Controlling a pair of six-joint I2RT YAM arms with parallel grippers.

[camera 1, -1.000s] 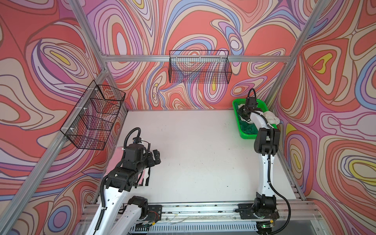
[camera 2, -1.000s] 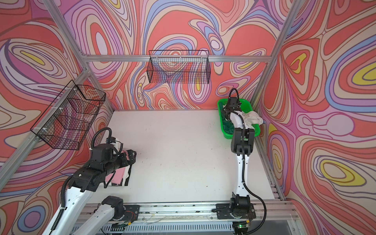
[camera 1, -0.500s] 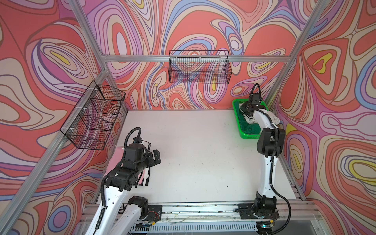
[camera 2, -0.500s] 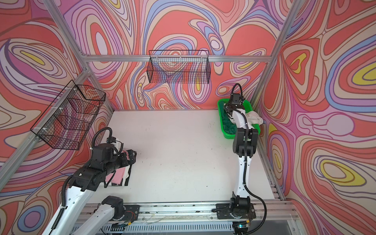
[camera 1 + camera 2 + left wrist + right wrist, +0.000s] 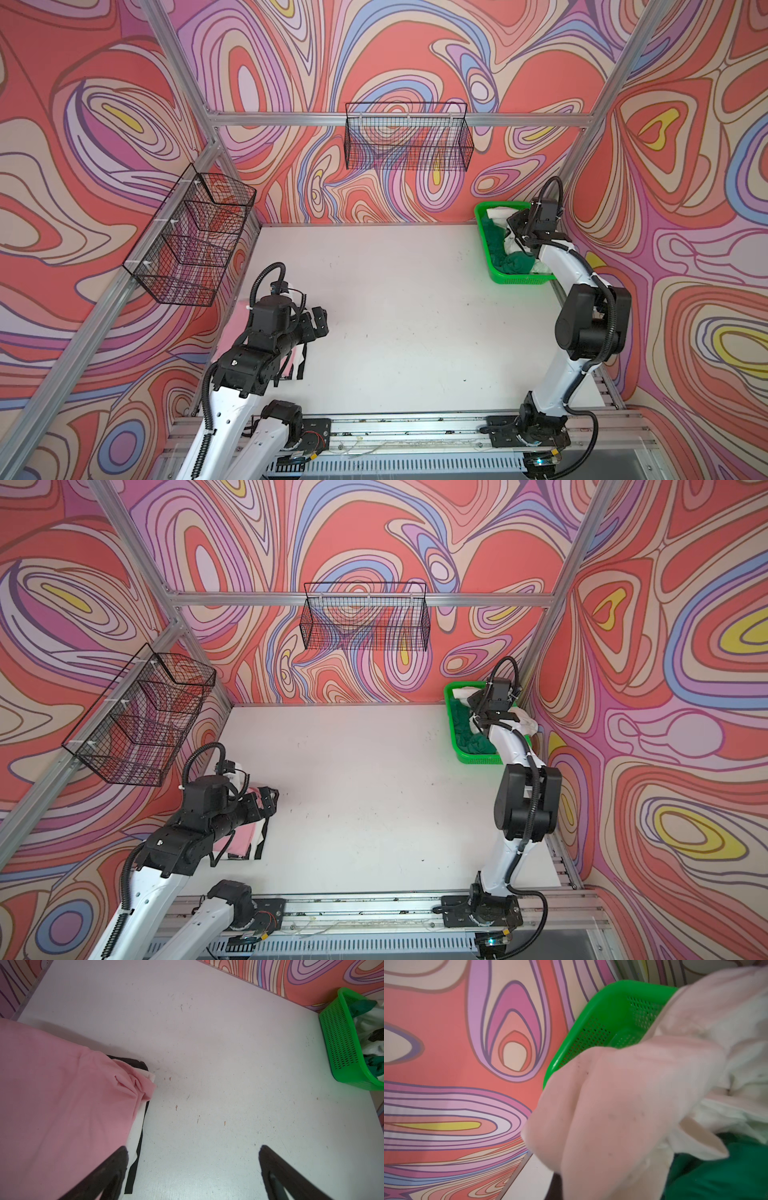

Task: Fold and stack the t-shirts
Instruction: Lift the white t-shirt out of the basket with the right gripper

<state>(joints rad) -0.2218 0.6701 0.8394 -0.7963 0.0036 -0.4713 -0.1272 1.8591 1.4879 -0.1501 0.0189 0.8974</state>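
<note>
Now the right arm (image 5: 561, 262) holds its gripper higher and farther right over the green basket (image 5: 483, 241) than a second ago, and the right jaws have just closed all the way. In the right wrist view a bunched fold of the white t-shirt (image 5: 623, 1115) rises up against the camera and hides the jaws, so that they grip this cloth is my reading, not plainly shown. The dark green t-shirt (image 5: 726, 1176) lies crumpled beside and under it, still in the basket.

The left arm (image 5: 266, 332) has not moved. The left jaws stand wide apart, holding nothing, over the bare tabletop (image 5: 228, 1064) just beside the folded stack at the near left. The pink t-shirt (image 5: 62, 1095) lies on top there, with a white layer (image 5: 148, 1076) and a black layer (image 5: 137, 1063) showing at its edge.

So the pick of the next shirt appears made. It now needs lifting clear and spreading on the open middle of the tabletop. The green cloth may drag along with it.
</note>
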